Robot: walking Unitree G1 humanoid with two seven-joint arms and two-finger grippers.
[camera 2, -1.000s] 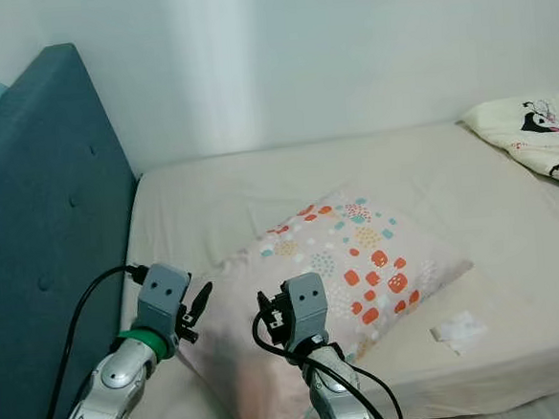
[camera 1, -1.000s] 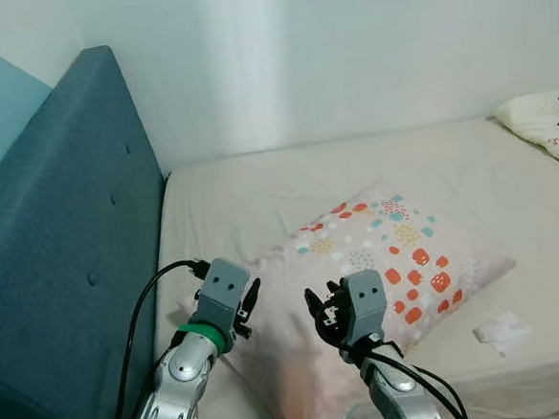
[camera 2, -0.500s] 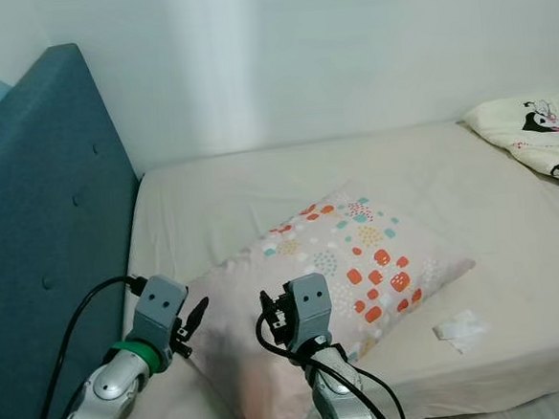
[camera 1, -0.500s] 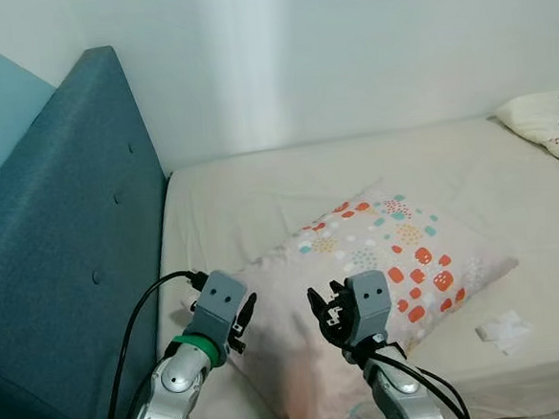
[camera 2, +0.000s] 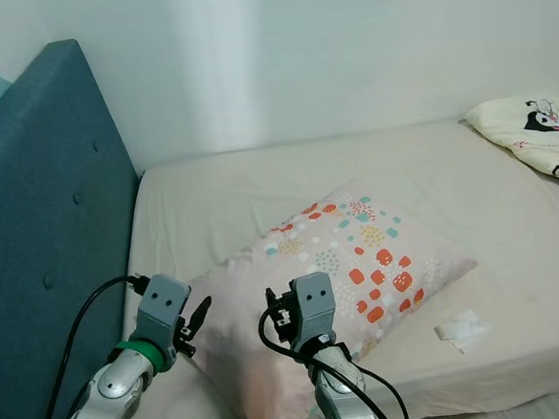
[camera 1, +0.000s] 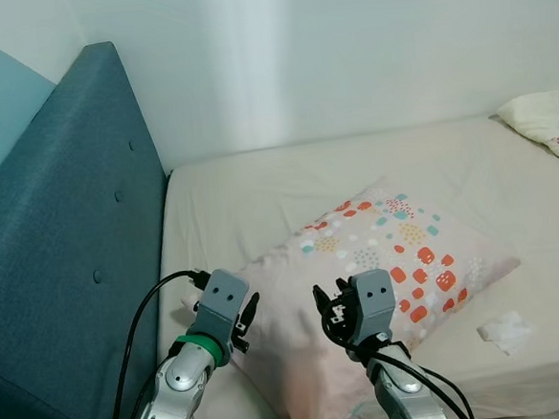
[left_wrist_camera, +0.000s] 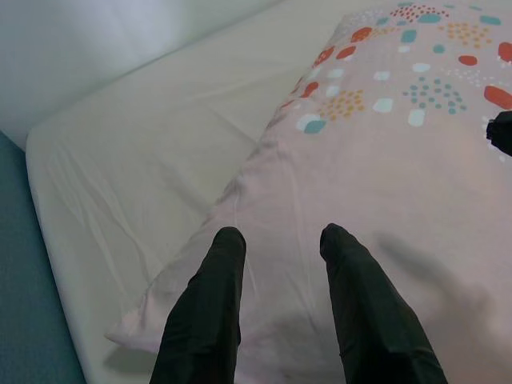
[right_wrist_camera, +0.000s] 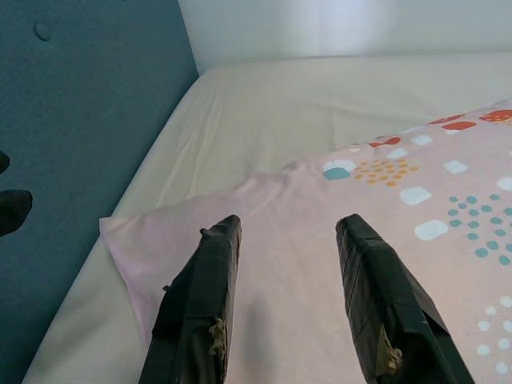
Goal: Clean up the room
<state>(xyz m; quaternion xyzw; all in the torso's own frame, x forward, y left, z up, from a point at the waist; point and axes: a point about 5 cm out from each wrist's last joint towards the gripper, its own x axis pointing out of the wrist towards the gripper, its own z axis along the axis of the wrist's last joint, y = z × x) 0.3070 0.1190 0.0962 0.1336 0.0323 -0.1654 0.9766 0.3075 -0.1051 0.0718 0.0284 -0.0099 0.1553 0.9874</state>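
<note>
A pale pink pillow (camera 1: 378,250) with red, teal and orange spots lies flat on the mattress (camera 1: 259,192), one corner pointing toward the headboard. My left gripper (camera 1: 247,317) is open just above that near-left corner; in the left wrist view its fingers (left_wrist_camera: 210,304) straddle pink fabric. My right gripper (camera 1: 330,313) is also open, low over the pillow's near edge beside the left one. In the right wrist view the right gripper (right_wrist_camera: 292,226) has pillow fabric (right_wrist_camera: 384,208) between and beyond its fingers. Neither gripper holds anything.
A dark teal padded headboard (camera 1: 61,234) runs along the left of the bed. A white wall closes the far side. A second pillow with a cartoon print (camera 1: 547,124) lies at the far right. A crumpled white tissue (camera 1: 504,331) sits near the mattress's front edge.
My left gripper has sunk slightly toward the pillow's near-left corner. The right gripper has edged a little to the right. The pillow has not moved.
</note>
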